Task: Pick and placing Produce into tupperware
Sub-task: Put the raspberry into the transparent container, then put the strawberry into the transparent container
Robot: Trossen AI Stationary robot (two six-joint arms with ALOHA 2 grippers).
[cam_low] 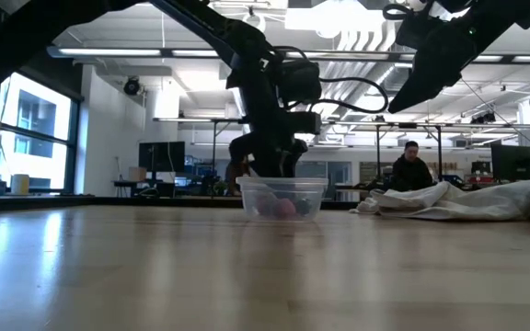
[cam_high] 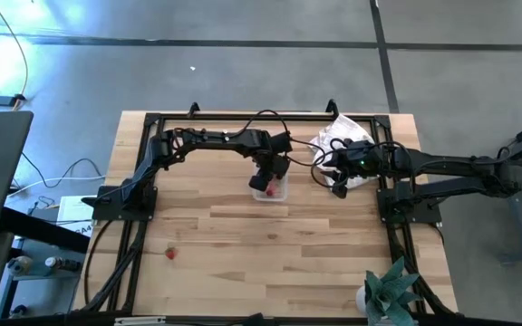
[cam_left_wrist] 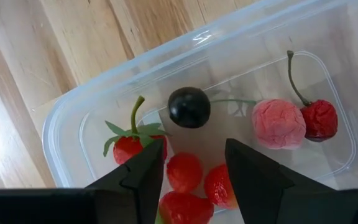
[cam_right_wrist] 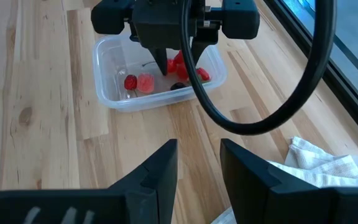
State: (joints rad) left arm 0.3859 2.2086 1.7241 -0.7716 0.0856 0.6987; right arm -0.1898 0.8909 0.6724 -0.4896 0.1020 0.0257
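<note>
The clear tupperware stands on the wooden table. It holds several small pieces: red strawberries, one with green leaves, a dark round one, a pink one and a dark red stemmed one. My left gripper points down into the tub, open, with its fingers over the red pieces and nothing between them. One more red piece lies on the table toward the near left. My right gripper hovers open, right of the tub, above the table.
A white wrinkled cloth lies at the far right of the table, partly under my right arm. A green plant-like thing sits at the near right corner. A black cable loops in front of the right wrist view. A person sits beyond the table.
</note>
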